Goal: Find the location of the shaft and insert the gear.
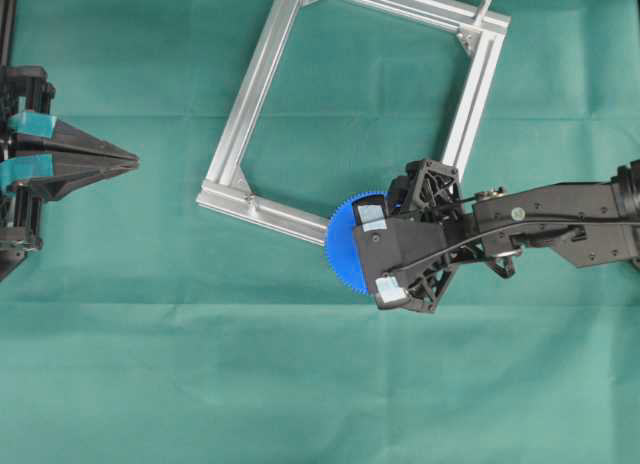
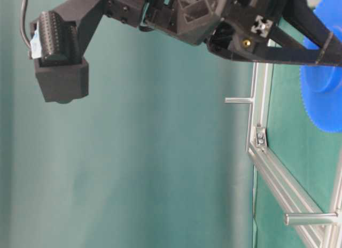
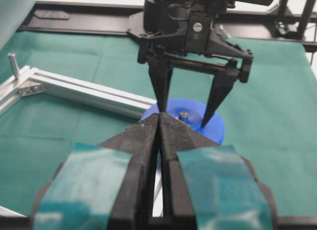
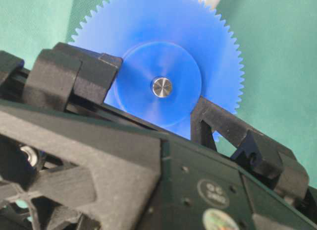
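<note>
Both pincers are in view: the left gripper point(image 1: 128, 162) sits at the left edge of the cloth point(image 1: 150, 364), its two tape-wrapped fingers point(image 3: 140, 141) pressed together with nothing between them, pointing level toward the frame point(image 1: 255, 79). Its arm is held high above the cloth. Moving right, one square aluminium frame rests flat on the green cloth, turned at an angle, its far corner near the top edge. Three pegs stand up from the frame: two bare grey pegs on the far side, and one shaft point(image 4: 162, 86) at the near corner. One blue gear point(image 1: 352, 246) lies flat on that near corner with the silvery tip of the shaft showing through its centre hole, so the gear is seated on the shaft. The right gripper point(image 3: 187, 112) reaches in from the right edge of the cloth, arm stretched nearly level and the wrist bent down and rolled. Its jaws stand apart, one finger point(image 3: 161, 84) on each side of the raised hub point(image 4: 159, 86), tips down close to the gear's face; whether the tips still touch the hub I cannot tell. In the table-level view the scene is turned on its side, with both bare pegs jutting from the frame rail and the gear's toothed rim at the right edge.
</note>
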